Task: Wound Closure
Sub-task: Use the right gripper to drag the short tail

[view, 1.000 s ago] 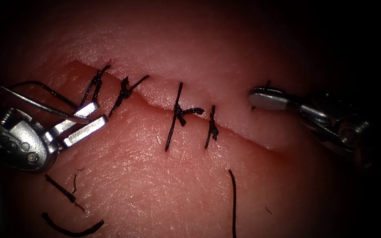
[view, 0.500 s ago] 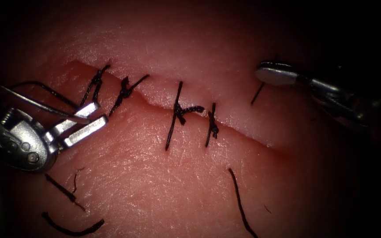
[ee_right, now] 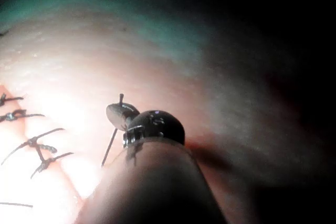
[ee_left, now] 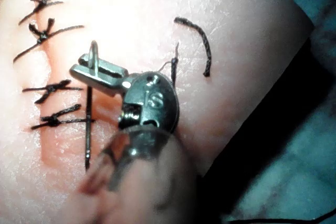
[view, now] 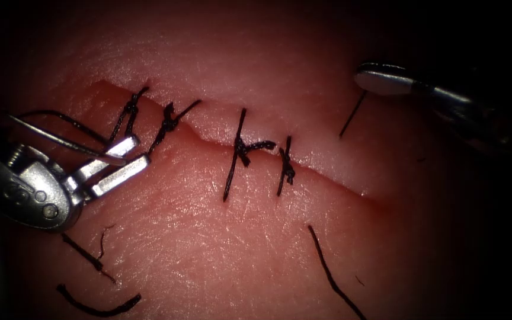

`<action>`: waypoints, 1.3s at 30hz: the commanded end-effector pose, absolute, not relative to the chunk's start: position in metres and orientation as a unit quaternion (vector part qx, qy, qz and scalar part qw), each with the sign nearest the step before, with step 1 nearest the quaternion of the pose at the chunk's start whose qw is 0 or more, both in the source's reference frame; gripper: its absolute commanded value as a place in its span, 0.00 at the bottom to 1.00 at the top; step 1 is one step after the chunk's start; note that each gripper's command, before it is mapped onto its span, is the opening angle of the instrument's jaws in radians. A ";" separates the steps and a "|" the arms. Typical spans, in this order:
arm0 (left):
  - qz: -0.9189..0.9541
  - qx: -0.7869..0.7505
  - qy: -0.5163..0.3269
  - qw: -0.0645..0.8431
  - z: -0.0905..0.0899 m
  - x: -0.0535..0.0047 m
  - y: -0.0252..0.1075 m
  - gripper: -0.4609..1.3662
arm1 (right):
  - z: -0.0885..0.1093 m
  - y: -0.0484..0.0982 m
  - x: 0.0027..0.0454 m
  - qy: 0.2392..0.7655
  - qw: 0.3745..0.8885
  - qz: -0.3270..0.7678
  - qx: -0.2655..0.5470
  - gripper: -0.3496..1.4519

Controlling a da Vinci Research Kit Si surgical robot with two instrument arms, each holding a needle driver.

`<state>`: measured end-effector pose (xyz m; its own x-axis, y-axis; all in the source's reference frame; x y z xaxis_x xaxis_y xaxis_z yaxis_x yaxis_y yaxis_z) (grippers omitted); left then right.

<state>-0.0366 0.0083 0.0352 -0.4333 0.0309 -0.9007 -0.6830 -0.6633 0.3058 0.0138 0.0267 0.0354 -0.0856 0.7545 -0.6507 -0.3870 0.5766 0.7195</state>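
Step in hand: thread (view: 351, 115) is being drawn up out of the tissue (view: 208, 249) near the right end of the cut (view: 327, 178) by the right tool (view: 380, 80), fingers closed on the strand. The needle (view: 60, 141), clear of the tissue at the cut's left end, is held near one end by the left tool (view: 122, 159), fingers nearly closed. A steady, gentle pull is judged to be required next, so the edge is not torn.

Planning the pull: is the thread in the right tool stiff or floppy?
Probably floppy: the thread runs straight only where taut between the right tool's shut jaws and the tissue, while a cut end on the tissue lies curled. Likely light, being so thin. The left tool grips the needle near one end, off the tissue.
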 end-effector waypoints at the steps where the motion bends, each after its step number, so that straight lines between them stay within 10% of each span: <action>1: 0.778 -0.480 0.337 0.225 0.035 -0.0366 0.008 0.06 | 0.035 0.027 0.0138 0.596 0.658 0.433 0.156 0.00; 29: 0.780 -0.480 0.336 0.221 0.035 -0.0368 0.008 0.06 | 0.035 0.026 0.0139 0.599 0.660 0.426 0.155 0.00; 34: 0.780 -0.482 0.335 0.220 0.035 -0.0368 0.008 0.06 | 0.034 0.027 0.0140 0.604 0.654 0.428 0.153 0.73; 39: 0.784 -0.480 0.330 0.214 0.035 -0.0370 0.008 0.06 | 0.034 0.027 0.0140 0.606 0.647 0.442 0.137 0.94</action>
